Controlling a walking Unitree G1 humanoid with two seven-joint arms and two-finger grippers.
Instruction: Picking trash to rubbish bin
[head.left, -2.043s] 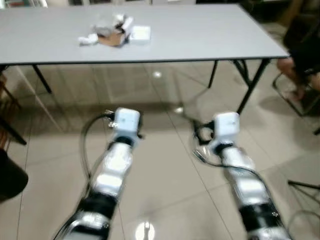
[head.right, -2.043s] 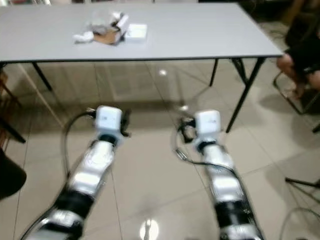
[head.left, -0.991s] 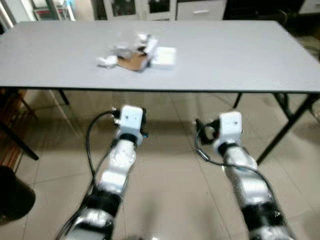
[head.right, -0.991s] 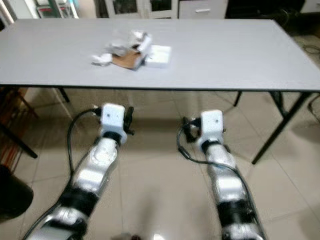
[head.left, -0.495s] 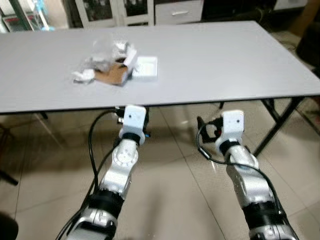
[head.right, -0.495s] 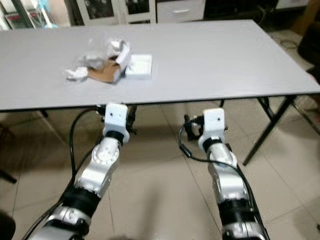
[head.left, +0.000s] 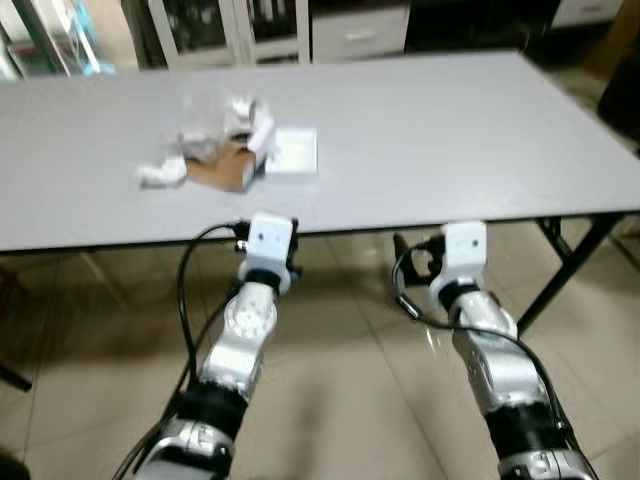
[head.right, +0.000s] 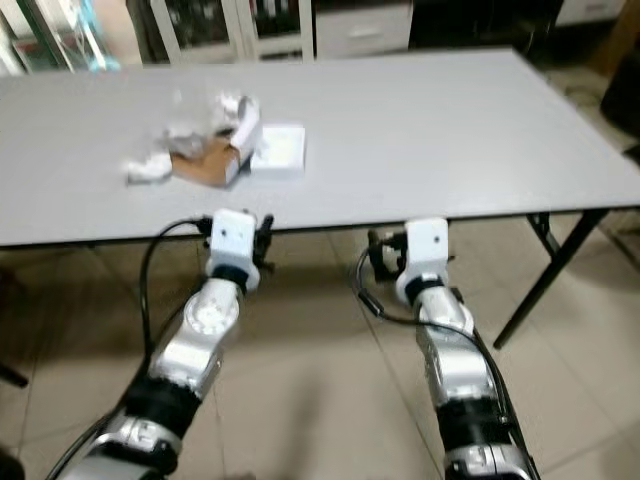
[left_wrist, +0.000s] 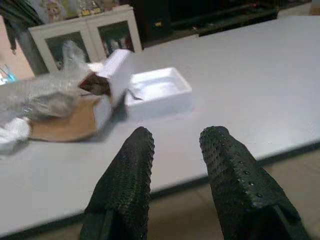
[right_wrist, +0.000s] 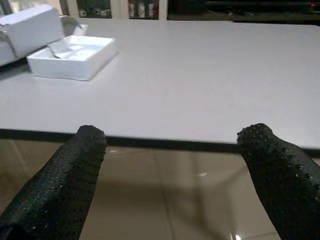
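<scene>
Trash (head.left: 222, 150) lies in a pile on the grey worktop (head.left: 450, 140), toward its left half: crumpled wrap, brown cardboard and a white tray (left_wrist: 157, 91). Left claw (left_wrist: 175, 137), fingers slightly apart, and right claw (right_wrist: 172, 137), fingers wide apart, are level with the worktop's near edge, holding nothing.

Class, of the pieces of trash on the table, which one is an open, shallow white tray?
The white foam tray, lying flat and open-topped at the pile's right end, beside the brown cardboard and crumpled plastic wrap.
</scene>
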